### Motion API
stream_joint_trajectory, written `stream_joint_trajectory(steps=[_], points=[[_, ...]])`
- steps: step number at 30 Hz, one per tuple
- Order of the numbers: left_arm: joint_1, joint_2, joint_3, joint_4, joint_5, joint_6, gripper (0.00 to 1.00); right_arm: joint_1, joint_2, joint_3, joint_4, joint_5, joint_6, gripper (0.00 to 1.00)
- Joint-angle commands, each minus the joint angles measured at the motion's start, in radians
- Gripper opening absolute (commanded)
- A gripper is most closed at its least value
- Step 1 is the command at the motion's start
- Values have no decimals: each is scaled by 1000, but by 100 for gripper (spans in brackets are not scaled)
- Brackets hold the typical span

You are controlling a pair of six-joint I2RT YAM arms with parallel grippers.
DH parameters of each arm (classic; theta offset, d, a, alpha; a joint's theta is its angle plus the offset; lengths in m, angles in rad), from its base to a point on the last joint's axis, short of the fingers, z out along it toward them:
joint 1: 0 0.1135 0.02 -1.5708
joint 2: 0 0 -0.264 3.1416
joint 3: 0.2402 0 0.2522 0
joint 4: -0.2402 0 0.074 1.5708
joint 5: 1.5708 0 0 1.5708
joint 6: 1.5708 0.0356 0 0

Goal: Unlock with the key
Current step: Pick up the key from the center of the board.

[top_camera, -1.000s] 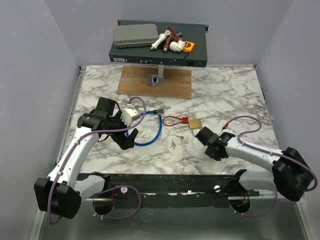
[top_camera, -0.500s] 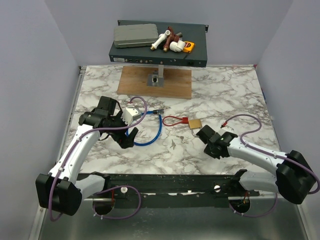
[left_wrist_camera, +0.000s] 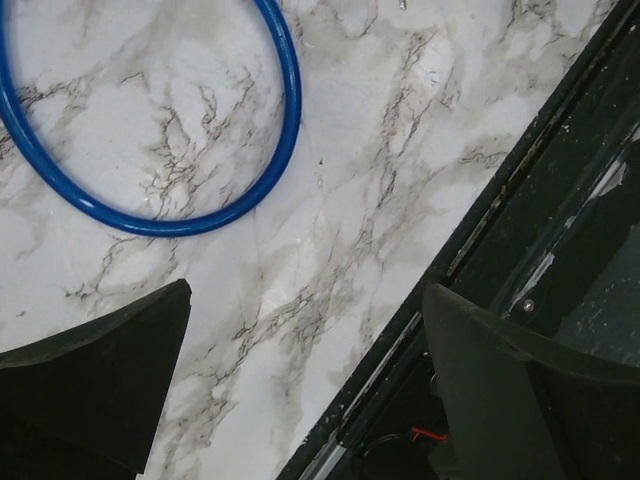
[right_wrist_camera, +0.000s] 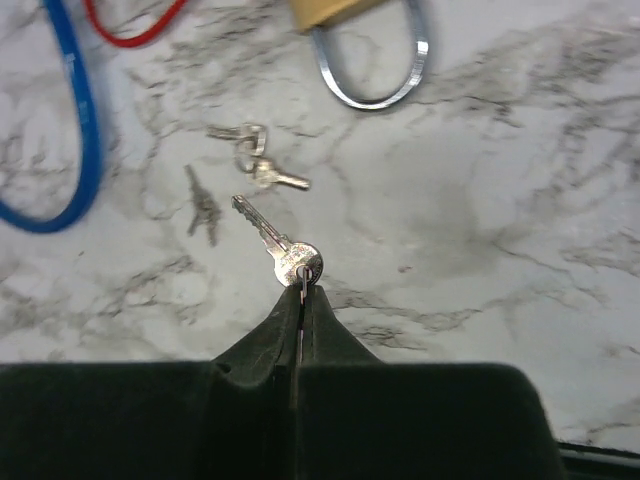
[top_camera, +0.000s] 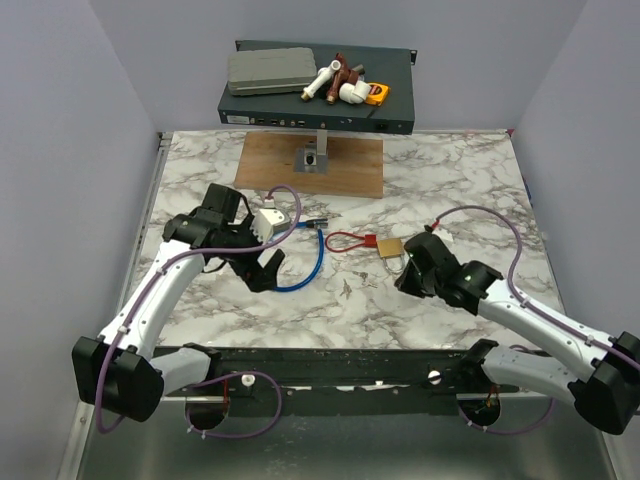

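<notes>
In the right wrist view my right gripper is shut on the head of a small silver key, whose blade points up-left above the marble. More small keys lie just beyond it. The brass padlock with its silver shackle lies at the top edge, beside a red loop strap. In the top view the right gripper is just near of the padlock. My left gripper is open and empty over the blue cable.
The blue cable loop lies under the left gripper, near the table's black front edge. A wooden board with a metal mount sits at the back. A black rack unit with clutter stands behind it.
My right arm has swung left and forward, bringing the gripper up close to the padlock. My left gripper has shifted slightly right and forward.
</notes>
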Motion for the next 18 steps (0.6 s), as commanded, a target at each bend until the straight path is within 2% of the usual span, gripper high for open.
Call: stream_joint_trajectory(steps=[1, 6, 8, 14, 18], points=[[-62, 0, 34, 16, 77, -15, 98, 2, 5, 100, 150, -245, -253, 1], [-91, 19, 67, 42, 159, -82, 98, 37, -10, 147, 248, -389, -395, 1], [-91, 41, 83, 49, 254, -129, 99, 69, -6, 158, 280, -399, -432, 1], [-97, 48, 72, 185, 484, -300, 98, 245, 93, 254, 281, -232, -511, 1], [-103, 65, 91, 160, 549, -279, 98, 326, 142, 313, 270, -141, -555, 1]])
